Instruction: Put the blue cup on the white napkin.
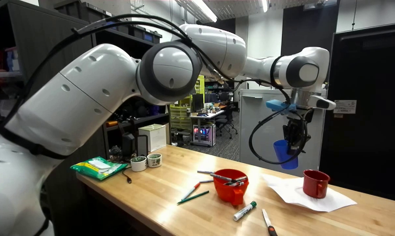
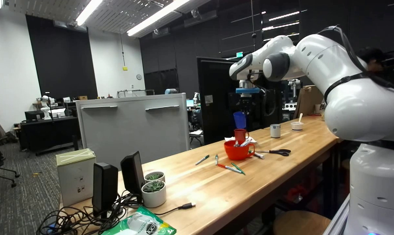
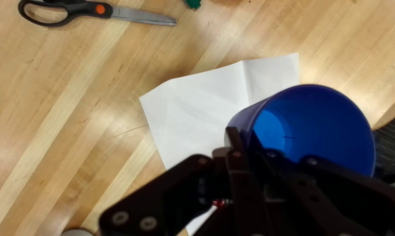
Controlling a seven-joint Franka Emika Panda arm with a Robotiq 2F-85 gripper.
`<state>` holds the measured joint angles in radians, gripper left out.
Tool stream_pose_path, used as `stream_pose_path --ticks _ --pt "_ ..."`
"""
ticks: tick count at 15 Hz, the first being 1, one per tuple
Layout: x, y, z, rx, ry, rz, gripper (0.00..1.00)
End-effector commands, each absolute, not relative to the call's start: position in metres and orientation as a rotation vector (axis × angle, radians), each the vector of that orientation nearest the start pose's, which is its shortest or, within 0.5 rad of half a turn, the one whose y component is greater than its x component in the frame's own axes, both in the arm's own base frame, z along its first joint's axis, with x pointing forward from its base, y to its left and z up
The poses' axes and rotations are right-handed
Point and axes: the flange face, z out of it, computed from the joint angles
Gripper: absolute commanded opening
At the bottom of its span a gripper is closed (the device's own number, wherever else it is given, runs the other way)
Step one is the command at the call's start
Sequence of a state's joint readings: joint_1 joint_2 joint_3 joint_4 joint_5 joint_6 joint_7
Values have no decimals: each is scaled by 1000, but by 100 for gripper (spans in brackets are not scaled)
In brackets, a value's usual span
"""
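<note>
My gripper (image 1: 292, 149) is shut on the rim wall of the blue cup (image 1: 281, 151). In the wrist view one finger is inside the blue cup (image 3: 328, 127) and one outside, with the gripper (image 3: 245, 139) at its near wall. The cup hangs tilted in the air. It also shows in an exterior view (image 2: 239, 120) under the gripper (image 2: 246, 109). The white napkin (image 1: 287, 190) lies creased on the table below the cup; the wrist view shows part of it (image 3: 197, 111). In an exterior view the napkin (image 2: 229, 139) is mostly hidden.
A dark red cup (image 1: 316, 184) stands on the napkin. A red bowl (image 1: 228, 193) with markers stands beside it. Loose markers (image 1: 245, 210) and scissors (image 3: 99, 9) lie on the table. A white-and-grey can (image 2: 275, 131) stands farther along. The table edge is close behind the napkin.
</note>
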<state>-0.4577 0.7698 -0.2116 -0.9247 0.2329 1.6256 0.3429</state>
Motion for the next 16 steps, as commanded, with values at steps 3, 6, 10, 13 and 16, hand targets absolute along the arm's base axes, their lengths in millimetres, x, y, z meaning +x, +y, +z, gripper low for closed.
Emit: stream_pose_path --ticks 3,6,10,13,16 --pt "644 -408 407 -2603 1467 79 1" --pt "647 -407 395 -2578 1473 93 1" --pt "645 -413 383 -2562 1483 105 1" --pt "643 -420 371 -2553 1491 112 1" --pt "645 -424 358 -2525 1503 99 1"
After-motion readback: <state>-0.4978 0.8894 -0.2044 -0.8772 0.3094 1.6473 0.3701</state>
